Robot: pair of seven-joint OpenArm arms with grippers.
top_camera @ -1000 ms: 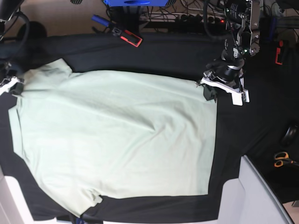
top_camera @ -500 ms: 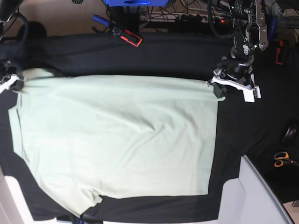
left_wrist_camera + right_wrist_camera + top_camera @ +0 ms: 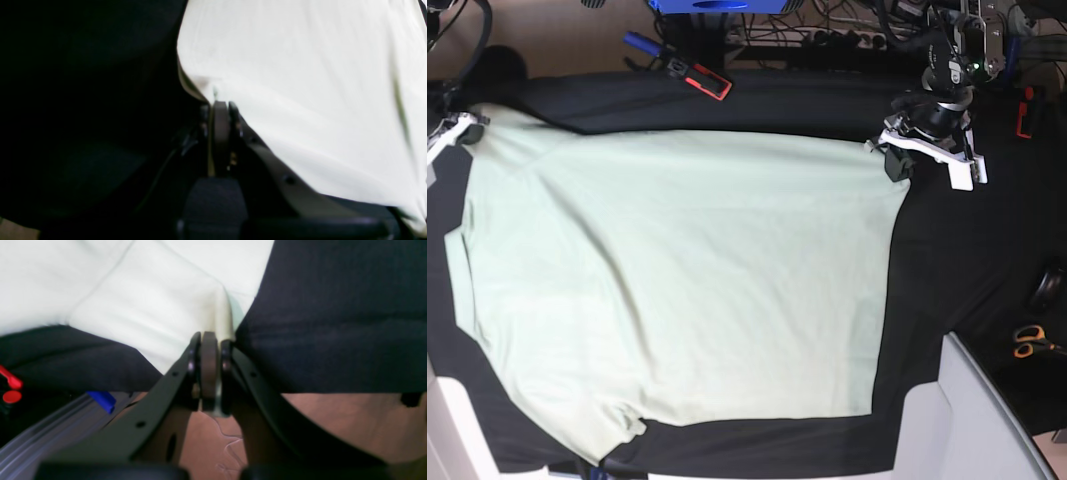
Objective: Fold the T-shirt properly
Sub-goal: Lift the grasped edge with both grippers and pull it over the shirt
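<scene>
Black tablecloth [image 3: 757,105] covers table, cables and tools at 12 o'clock edge, scissors [image 3: 1030,342] at 4 o'clock. T-shirt [image 3: 677,280] spread flat, fills centre. Left gripper [image 3: 895,160] at 2 o'clock, pinched tight on shirt corner. Right gripper [image 3: 457,130] at 10 o'clock, clamped on opposite corner; wrist view shows fabric between closed jaws. Far edge stretched taut between both. Risk: thin pinch slips if arms pull apart too hard; uneven lift skews fold, wrinkles centre.
</scene>
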